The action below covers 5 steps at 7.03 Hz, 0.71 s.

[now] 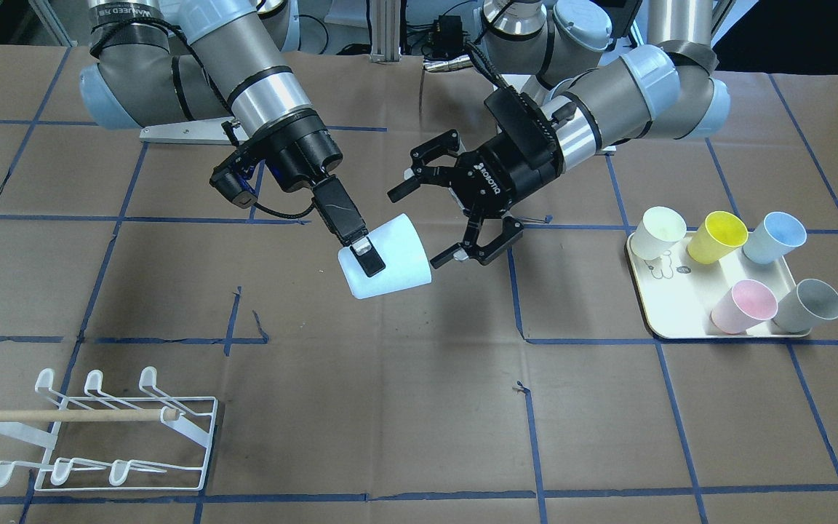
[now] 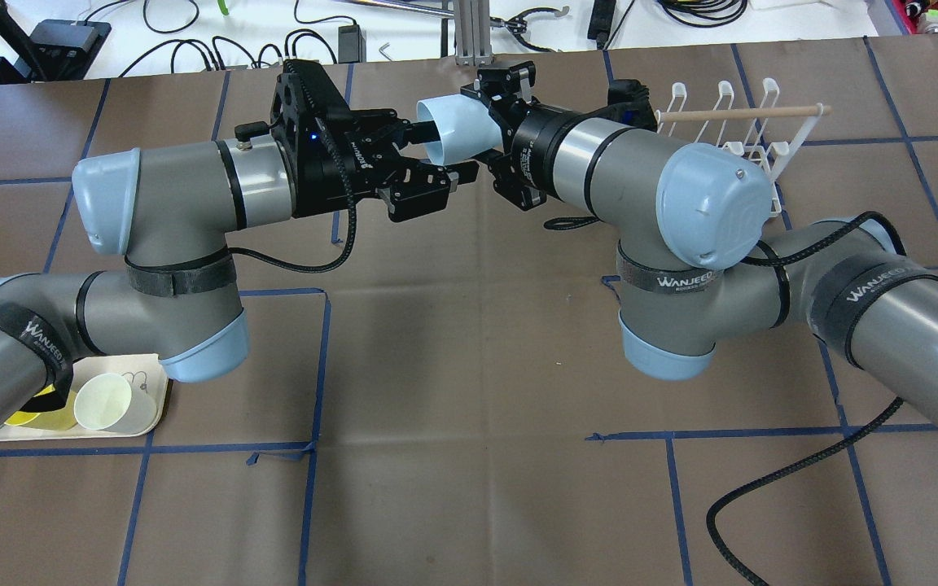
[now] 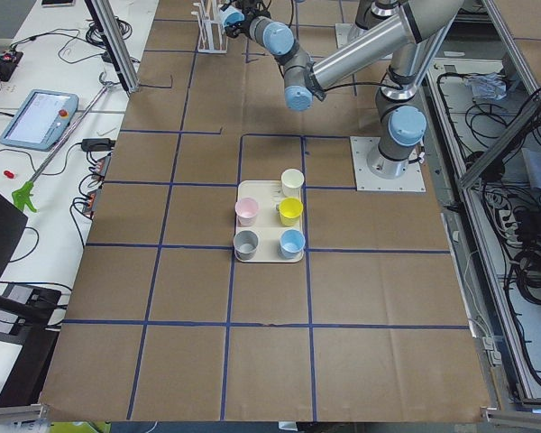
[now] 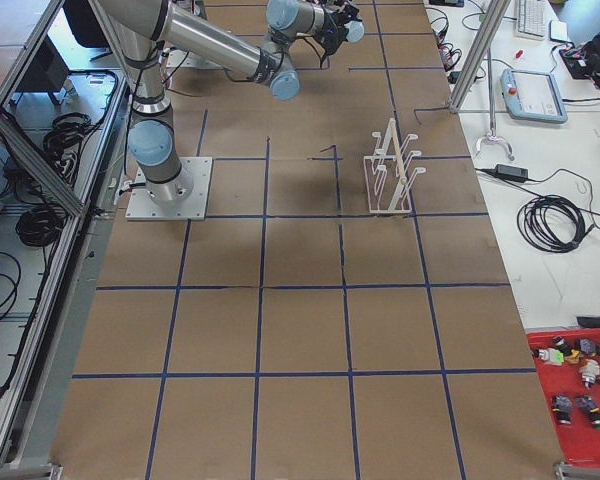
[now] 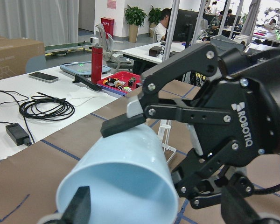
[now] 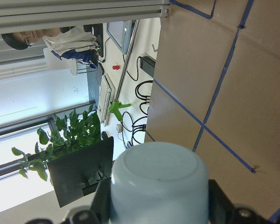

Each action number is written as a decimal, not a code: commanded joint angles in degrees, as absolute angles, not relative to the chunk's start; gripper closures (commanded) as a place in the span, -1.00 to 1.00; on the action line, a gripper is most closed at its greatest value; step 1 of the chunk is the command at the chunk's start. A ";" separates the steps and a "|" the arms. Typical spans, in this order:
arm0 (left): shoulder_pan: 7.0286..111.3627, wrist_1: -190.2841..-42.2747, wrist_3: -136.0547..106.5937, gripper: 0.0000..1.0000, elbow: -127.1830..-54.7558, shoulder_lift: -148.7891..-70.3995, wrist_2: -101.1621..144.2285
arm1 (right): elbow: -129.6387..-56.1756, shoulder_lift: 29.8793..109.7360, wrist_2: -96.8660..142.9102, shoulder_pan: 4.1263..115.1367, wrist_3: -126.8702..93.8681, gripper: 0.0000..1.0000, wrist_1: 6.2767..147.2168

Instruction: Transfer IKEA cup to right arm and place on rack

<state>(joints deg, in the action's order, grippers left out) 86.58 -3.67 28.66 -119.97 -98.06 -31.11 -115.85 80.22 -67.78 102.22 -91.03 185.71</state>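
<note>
Where the two arms meet above the middle of the brown paper-covered worktop point(image 1: 390, 407), a pale blue plastic cup point(image 1: 401, 251) hangs in the air on its side, pinched near its base end by the right claw point(image 1: 368, 258). The grey-and-silver right arm point(image 1: 259, 65) slopes down from the far left of the front-facing view. Its black fingers point toward the centre, and one finger lies flat along the cup's outer wall. The right wrist view shows the cup's round bottom flanked by both fingers. Facing it, the left arm point(image 1: 623, 87) reaches in from the far right. The left claw point(image 1: 415, 227) is spread wide, with its fingertips on either side of the cup's open mouth; whether they touch the rim cannot be told. A white wire rack point(image 1: 62, 415) with loop-tipped prongs and a light wooden dowel stands on the worktop at the near left of that view, well apart from the cup. At the right, a cream tray point(image 1: 681, 306) carries a cream cup point(image 1: 660, 231), a yellow cup point(image 1: 717, 236), a blue cup point(image 1: 775, 237), a pink cup point(image 1: 744, 306) and a grey cup point(image 1: 809, 306).
</note>
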 commanded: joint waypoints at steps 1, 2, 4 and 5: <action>80.45 -3.60 28.74 -0.96 -120.06 -98.00 -30.76 | -115.40 79.81 -68.29 102.13 -90.36 0.17 185.71; 78.33 -3.86 28.65 -0.96 -119.88 -98.00 -30.85 | -114.01 79.11 -68.38 100.91 -87.39 0.32 185.71; 76.12 -7.71 28.56 -0.97 -118.14 -98.70 -32.94 | -109.80 75.17 -68.55 96.96 -70.95 0.47 185.71; 76.20 -14.09 28.56 -0.97 -114.64 -98.27 -42.62 | -109.34 74.89 -69.51 95.73 -64.14 0.55 185.71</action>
